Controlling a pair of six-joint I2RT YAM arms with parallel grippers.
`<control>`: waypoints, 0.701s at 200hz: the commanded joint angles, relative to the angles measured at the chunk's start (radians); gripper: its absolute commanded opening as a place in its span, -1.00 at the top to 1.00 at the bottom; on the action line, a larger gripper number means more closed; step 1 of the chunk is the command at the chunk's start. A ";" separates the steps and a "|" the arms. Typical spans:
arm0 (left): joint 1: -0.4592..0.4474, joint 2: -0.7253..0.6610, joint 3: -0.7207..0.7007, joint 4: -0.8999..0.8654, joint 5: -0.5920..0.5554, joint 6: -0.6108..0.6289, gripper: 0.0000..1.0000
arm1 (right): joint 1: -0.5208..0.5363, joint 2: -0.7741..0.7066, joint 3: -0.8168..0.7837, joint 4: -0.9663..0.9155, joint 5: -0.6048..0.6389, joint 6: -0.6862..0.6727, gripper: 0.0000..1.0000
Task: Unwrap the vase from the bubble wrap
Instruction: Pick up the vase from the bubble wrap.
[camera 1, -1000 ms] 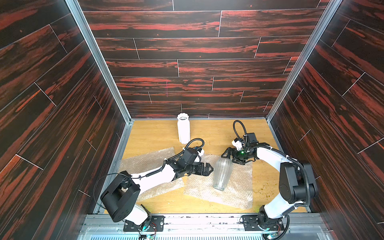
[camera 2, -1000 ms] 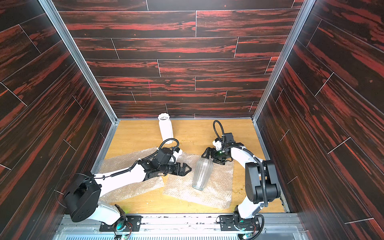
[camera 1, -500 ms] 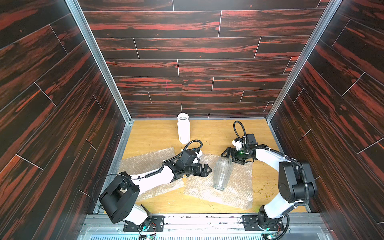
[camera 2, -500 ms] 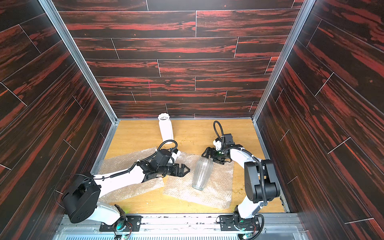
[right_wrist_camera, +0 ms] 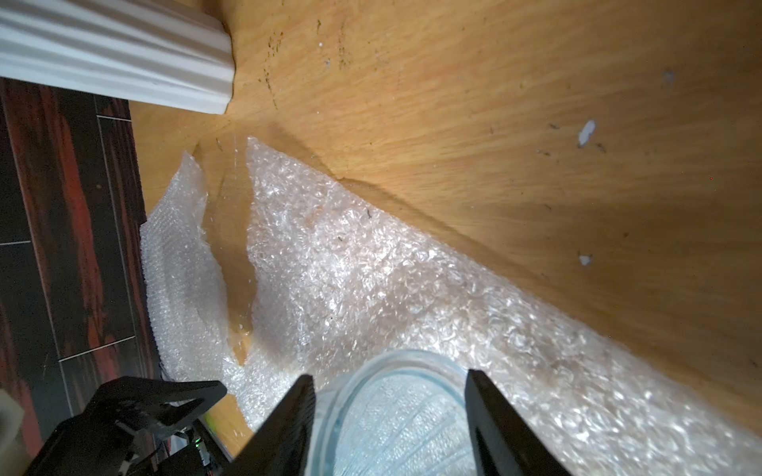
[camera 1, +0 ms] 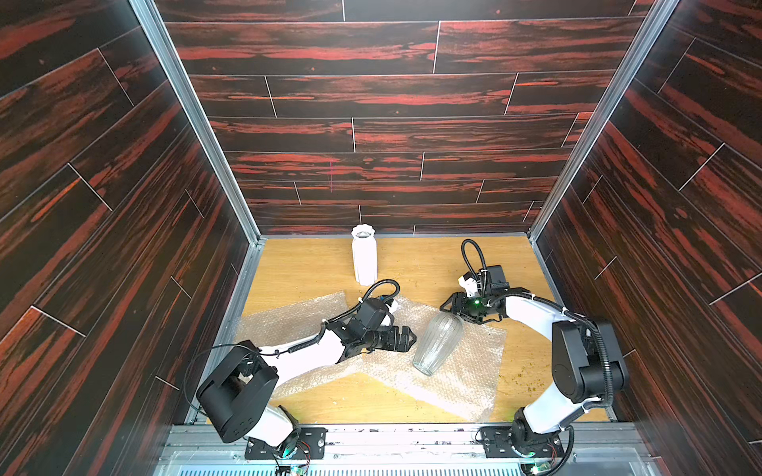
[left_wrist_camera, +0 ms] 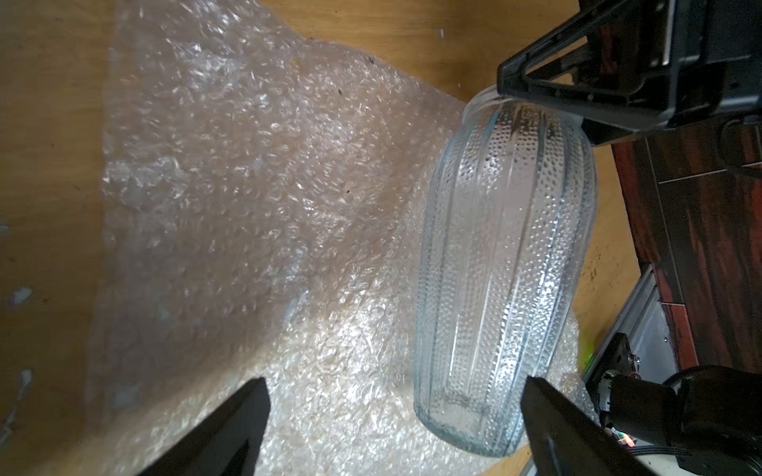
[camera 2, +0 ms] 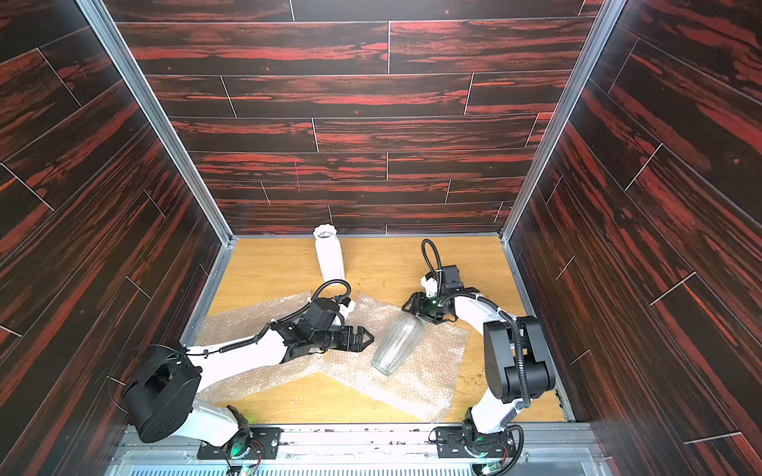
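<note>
While the glass vase [camera 1: 437, 344] lies bare on its side on a flat sheet of bubble wrap [camera 1: 470, 379], toward 4 o'clock of the wooden table [camera 1: 429, 263], both top views show its mouth pointing to 1 o'clock and its base to 7. The right gripper [camera 1: 453, 312] sits at that mouth. The left gripper [camera 1: 410, 338], spread wide and empty, hangs just beside the vase at its 9 o'clock. A second sheet [camera 1: 297, 317] lies flat at 9 o'clock, and a white ribbed vase [camera 1: 364, 259] stands upright at 12.

From the left wrist, the wide-set fingers [left_wrist_camera: 235, 428] show near the glass vase's [left_wrist_camera: 507, 268] base, over the bubble wrap [left_wrist_camera: 255, 185].

From the right wrist, the two fingers [right_wrist_camera: 288, 420] stand either side of the vase's rim, close against it. Whether they press it cannot be told.
</note>
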 commanded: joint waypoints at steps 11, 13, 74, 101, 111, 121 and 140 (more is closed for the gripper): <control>0.007 -0.027 -0.009 -0.003 -0.016 -0.010 -1.00 | 0.006 -0.058 -0.001 -0.049 0.017 -0.005 -0.14; 0.008 -0.027 -0.009 -0.004 -0.016 -0.010 -0.99 | 0.007 -0.061 0.001 -0.051 0.017 -0.007 -0.16; 0.008 -0.030 -0.016 -0.011 -0.015 -0.004 -1.00 | 0.003 -0.141 0.060 -0.237 0.093 -0.111 -0.43; 0.007 -0.029 -0.019 -0.012 -0.015 0.006 -0.99 | 0.004 -0.152 0.048 -0.272 0.035 -0.118 -0.43; 0.007 -0.032 -0.019 -0.014 -0.015 0.009 -1.00 | 0.003 -0.153 0.050 -0.290 0.017 -0.124 -0.41; 0.008 -0.038 -0.021 -0.016 -0.016 0.015 -0.99 | 0.003 -0.152 0.054 -0.307 0.001 -0.133 -0.41; 0.008 -0.050 -0.026 -0.020 -0.020 0.021 -1.00 | 0.003 -0.141 0.072 -0.347 -0.002 -0.158 -0.41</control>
